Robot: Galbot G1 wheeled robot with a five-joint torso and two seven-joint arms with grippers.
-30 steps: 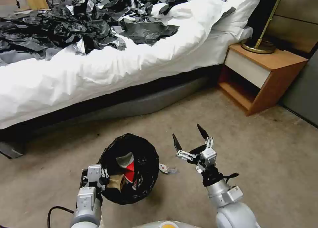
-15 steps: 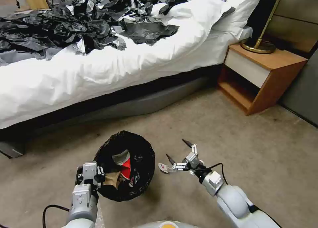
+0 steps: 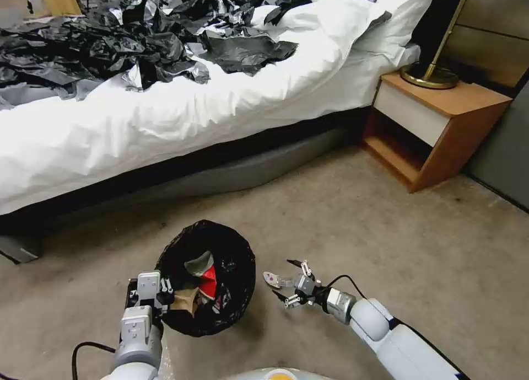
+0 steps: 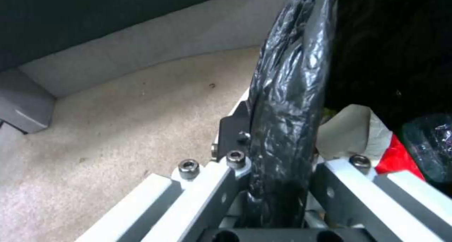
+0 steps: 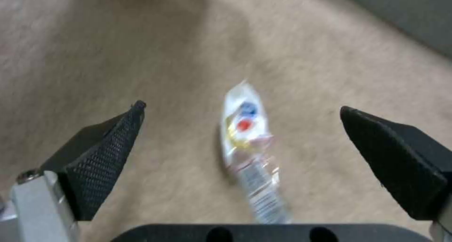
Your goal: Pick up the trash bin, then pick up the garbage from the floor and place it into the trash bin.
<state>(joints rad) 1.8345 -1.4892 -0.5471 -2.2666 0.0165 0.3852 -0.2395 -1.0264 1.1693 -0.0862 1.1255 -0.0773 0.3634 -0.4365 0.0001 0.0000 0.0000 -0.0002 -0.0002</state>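
The trash bin [image 3: 234,292], lined with a black bag [image 4: 287,93], is held just off the carpet at the lower left of the head view. My left gripper [image 3: 149,293] is shut on its near rim, with the bag pinched between the fingers [image 4: 226,185]. Red and white litter [image 3: 208,283] lies inside. On the carpet just right of the bin lies a piece of garbage, a small clear packet [image 3: 270,278] with red and blue dots [image 5: 245,129]. My right gripper [image 3: 282,277] is low over the floor and open. Its black fingertips [image 5: 108,146] stand on either side of the packet without touching it.
A bed with a white sheet [image 3: 165,115] runs across the back, covered in black plastic sheets [image 3: 110,43]. A wooden nightstand [image 3: 435,126] with a brass lamp [image 3: 430,74] stands at the back right. Bare carpet [image 3: 386,242] lies to the right of the gripper.
My right gripper has come down from above the carpet and swung left, so its open fingers now straddle the packet. The left gripper and bin have hardly moved.
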